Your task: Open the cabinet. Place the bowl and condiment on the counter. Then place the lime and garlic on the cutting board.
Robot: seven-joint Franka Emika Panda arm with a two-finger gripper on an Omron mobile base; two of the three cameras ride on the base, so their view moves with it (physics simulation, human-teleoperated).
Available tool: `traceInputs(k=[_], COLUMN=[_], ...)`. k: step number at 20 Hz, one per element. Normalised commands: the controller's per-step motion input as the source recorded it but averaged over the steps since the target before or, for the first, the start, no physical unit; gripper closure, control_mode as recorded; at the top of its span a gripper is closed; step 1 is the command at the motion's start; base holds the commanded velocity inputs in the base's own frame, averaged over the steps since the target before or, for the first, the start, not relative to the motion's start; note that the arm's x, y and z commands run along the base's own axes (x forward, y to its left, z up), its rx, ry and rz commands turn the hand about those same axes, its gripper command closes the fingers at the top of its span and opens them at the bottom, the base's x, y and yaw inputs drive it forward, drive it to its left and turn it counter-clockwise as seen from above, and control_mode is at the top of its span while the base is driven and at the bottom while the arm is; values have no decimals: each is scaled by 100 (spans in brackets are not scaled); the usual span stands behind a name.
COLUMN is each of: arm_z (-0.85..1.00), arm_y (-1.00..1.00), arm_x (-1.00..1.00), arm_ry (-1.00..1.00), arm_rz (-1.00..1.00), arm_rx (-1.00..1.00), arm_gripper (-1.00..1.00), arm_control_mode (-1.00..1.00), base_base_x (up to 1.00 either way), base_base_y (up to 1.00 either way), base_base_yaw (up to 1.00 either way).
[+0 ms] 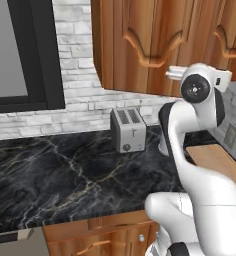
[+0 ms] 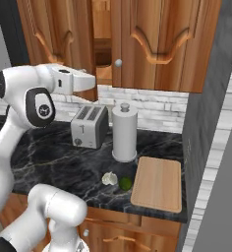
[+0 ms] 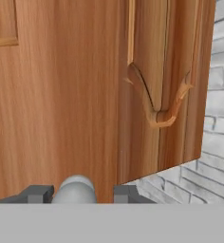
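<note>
Opening the cabinet (image 2: 157, 44): the jaws (image 3: 76, 194) straddle a door's silvery knob (image 3: 75, 190), slightly spread and apparently not pinching it. Next, widen the ajar door; lime (image 2: 125, 183) and garlic (image 2: 108, 178) lie on the tabletop (image 2: 54, 157)

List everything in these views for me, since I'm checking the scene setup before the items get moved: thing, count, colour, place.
cabinet: one, reddish-brown wood, on the wall above the counter; left door swung ajar
knob: one, silvery, between the gripper's fingertips in the hand view
knob on the shut door: one, silvery
counter: one, black marble with pale veins
toaster: one, silver, at the back of the counter
paper-towel roll: one, white, upright right of the toaster
cutting board: one, light tan, right end of the counter
garlic: one, whitish, on the counter left of the board
lime: one, green, beside the garlic
gripper: one, dark fingertips either side of the knob
</note>
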Motion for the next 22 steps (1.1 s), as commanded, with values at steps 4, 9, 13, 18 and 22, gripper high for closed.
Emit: traceInputs(k=[4,9,13,18,22], arm_z=[9,9,8,8,10], arm_y=[0,0,0,3,13], arm_x=[-55,-55,-54,-51,-46], arm_ry=[4,4,4,3,2], arm_rz=[-10,-10,-10,-9,-8], arm_rx=[-4,-5,-6,-6,-5], arm_gripper=[100,100,100,100,100], arm_control_mode=[-100,-100,-100,-100,-100], base_base_x=[0,0,0,0,0], base_base_y=[0,0,0,0,0], base_base_yaw=[0,0,0,0,0])
